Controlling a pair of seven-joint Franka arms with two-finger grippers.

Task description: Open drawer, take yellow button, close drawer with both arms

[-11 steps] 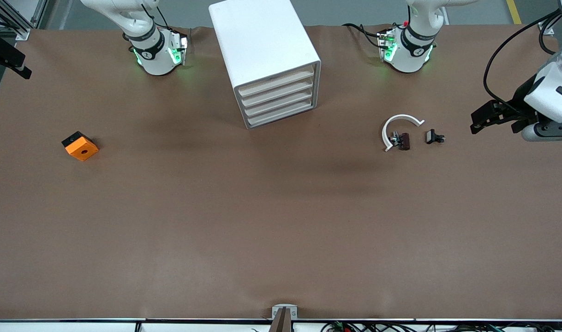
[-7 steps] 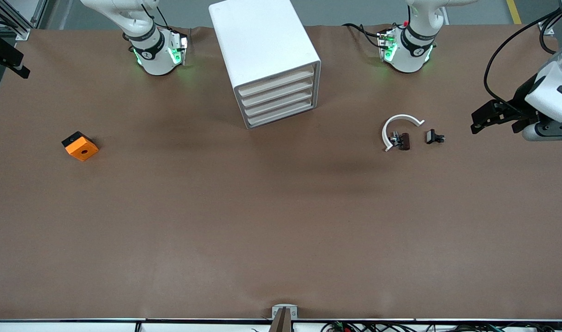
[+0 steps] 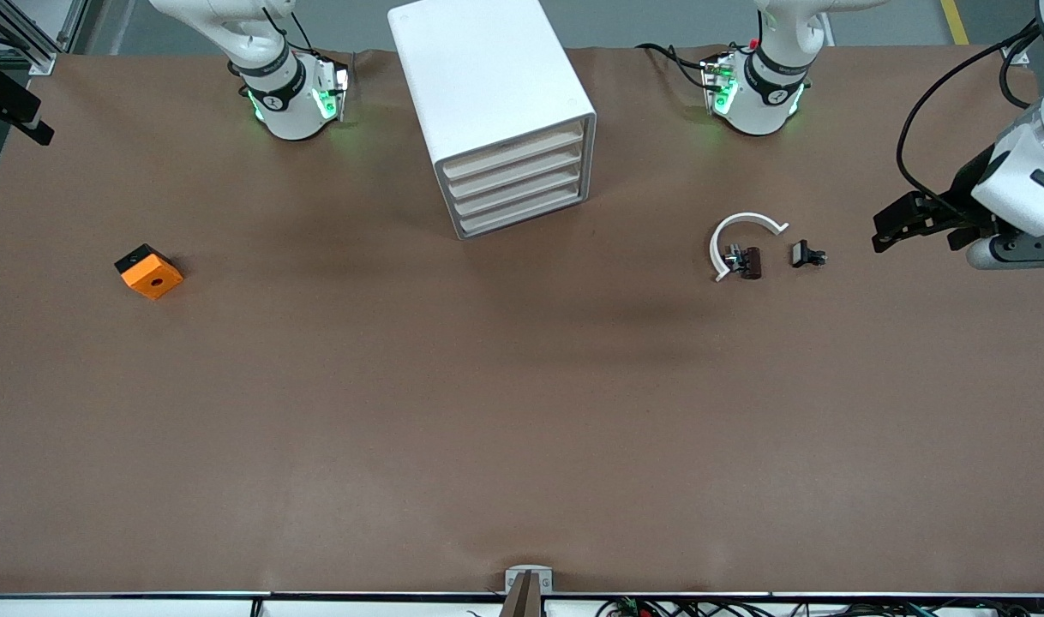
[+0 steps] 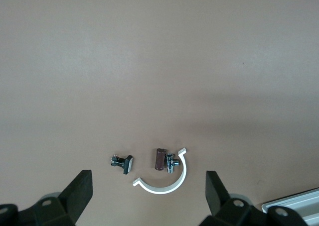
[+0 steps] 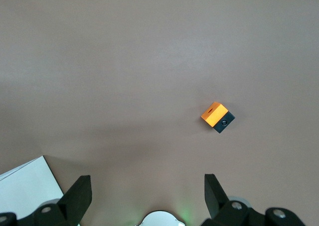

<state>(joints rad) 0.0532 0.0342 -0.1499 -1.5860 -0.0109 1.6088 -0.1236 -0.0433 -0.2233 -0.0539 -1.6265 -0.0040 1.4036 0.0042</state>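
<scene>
**Two open grippers, four shut drawers**

Two of my grippers hang over the ends of the table [image 3: 522, 428], each with its fingers spread wide and holding nothing. My left gripper [image 3: 895, 224] is over the table's 3 o'clock edge. My right gripper [image 3: 12, 107] is at the 10 o'clock corner.

One brown sheet covers the whole tabletop, smooth and matte with faint shadows. Grey floor with a yellow line [image 3: 951, 17] runs along the 12 o'clock side, and cables lie along the 6 o'clock edge.

The cabinet [image 3: 488, 86] stands at 12 o'clock between my two bases. The drawer [image 3: 513, 157], topmost of four, sits flush and shut. I cannot see the button.

Toward 2 o'clock lies a white C-shaped ring [image 3: 749, 217] with a small brown part [image 3: 752, 262] in its mouth. A black clip [image 3: 807, 254] lies just beside it toward my left gripper. At 9 o'clock, well apart, rests the orange block [image 3: 149, 271].
</scene>
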